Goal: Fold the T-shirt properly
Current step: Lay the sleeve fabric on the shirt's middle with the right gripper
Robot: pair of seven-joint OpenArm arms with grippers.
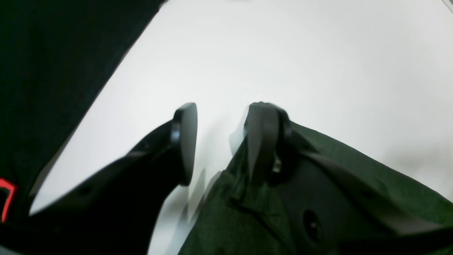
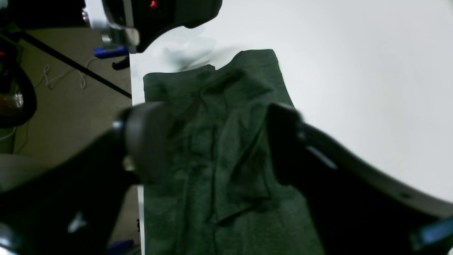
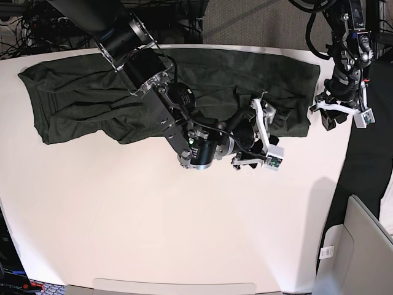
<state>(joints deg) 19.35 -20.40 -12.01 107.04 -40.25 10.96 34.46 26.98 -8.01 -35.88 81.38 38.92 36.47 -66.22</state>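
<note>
Right hand (image 2: 212, 141) hangs over the shirt (image 2: 226, 170), jaws spread wide, gripping nothing — likely between grips. Left hand (image 1: 219, 141) part open at the far hem — fingers above the table, holding nothing. Shirt lies rumpled along the surface (image 3: 153, 221) edge.

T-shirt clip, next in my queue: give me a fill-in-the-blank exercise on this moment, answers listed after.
1. The T-shirt is dark olive ____ in colour.
2. It lies on a ____ table.
3. In the right wrist view, the right gripper hangs over the shirt with its jaws ____.
4. In the base view, the left gripper is at the table's ____ edge.

Answers: green; white; open; right
</note>
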